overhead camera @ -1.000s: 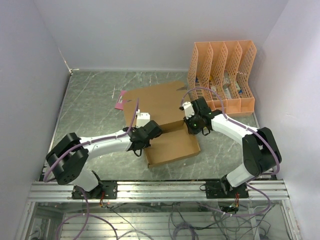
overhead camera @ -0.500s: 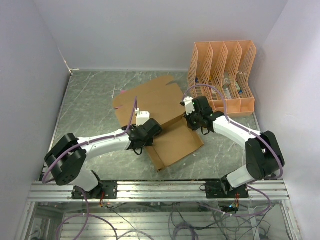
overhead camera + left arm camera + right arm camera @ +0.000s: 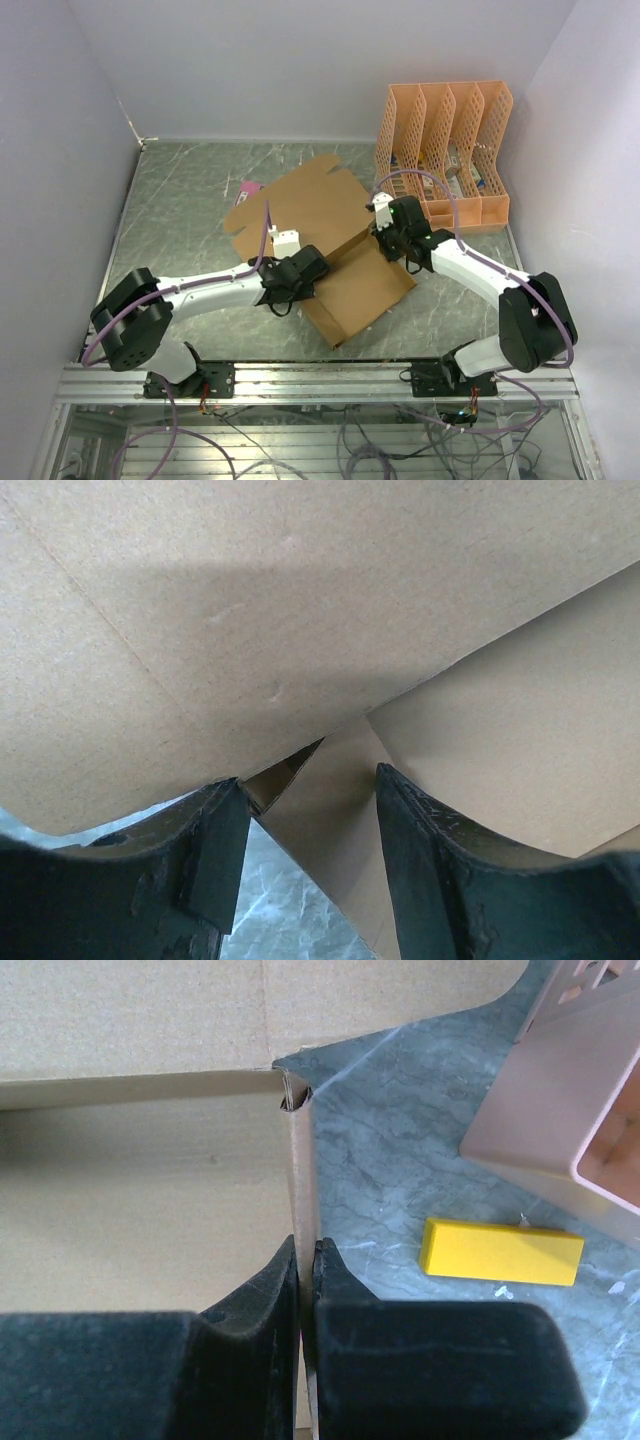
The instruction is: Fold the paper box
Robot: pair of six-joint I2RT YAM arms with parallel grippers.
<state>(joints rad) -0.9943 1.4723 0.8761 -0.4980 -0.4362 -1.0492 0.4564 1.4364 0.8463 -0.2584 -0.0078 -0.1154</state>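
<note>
A thin upright wall of the box [image 3: 150, 1190] is pinched between the closed jaws of the right gripper [image 3: 306, 1255]; the left gripper [image 3: 310, 795] is held wide open, a box corner seen just ahead between its jaws; a yellow block [image 3: 500, 1252] lies near the right jaws.

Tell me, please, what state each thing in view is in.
paper box: partly folded, several walls raised.
right tool: shut on one wall's edge.
left tool: open, at the box's corner.
file organizer: upright.
yellow block: lying flat.
pink card: flat, at the box's edge.
</note>
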